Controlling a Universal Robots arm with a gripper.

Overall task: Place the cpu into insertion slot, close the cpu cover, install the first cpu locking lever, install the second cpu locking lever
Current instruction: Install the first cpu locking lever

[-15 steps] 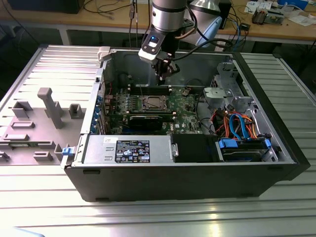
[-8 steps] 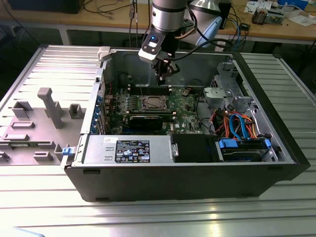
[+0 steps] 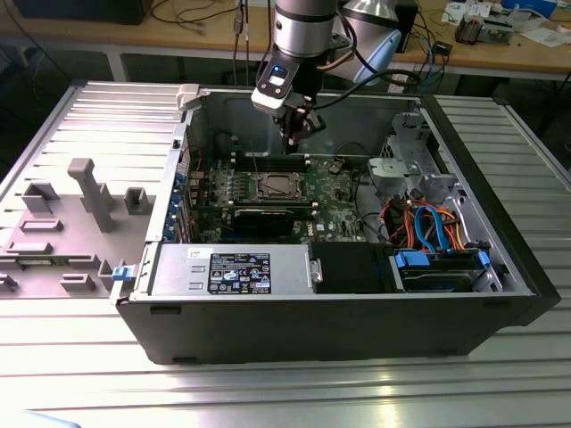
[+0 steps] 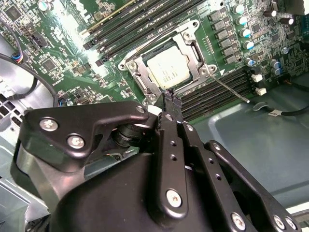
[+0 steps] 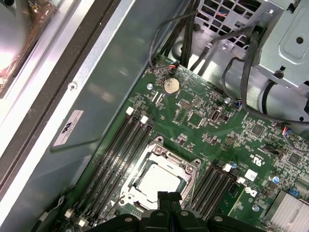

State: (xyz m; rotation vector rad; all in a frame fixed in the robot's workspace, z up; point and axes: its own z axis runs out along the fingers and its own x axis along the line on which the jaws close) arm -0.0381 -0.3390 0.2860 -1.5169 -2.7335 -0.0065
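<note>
The cpu (image 4: 169,67) lies flat in the insertion slot (image 3: 272,188) on the green board, its silver top showing. The cpu cover (image 4: 194,52) lies down around the chip as a silvery frame. A thin wire locking lever (image 4: 231,90) sticks out from one socket corner across the memory slots. My gripper (image 4: 170,95) hangs above the socket's edge with its black fingertips pressed together and nothing between them. In the first wrist view the cpu (image 5: 157,179) and the cpu cover (image 5: 187,166) sit just past my gripper (image 5: 169,195). In the exterior view the gripper (image 3: 294,138) hovers over the board behind the socket.
Long memory slots (image 5: 113,150) flank the socket on both sides. A metal drive cage (image 3: 406,165) with orange and blue cables (image 3: 428,223) fills the exterior view's right of the case. A power supply (image 3: 236,267) lines the front wall. A grey fixture plate (image 3: 80,205) lies outside.
</note>
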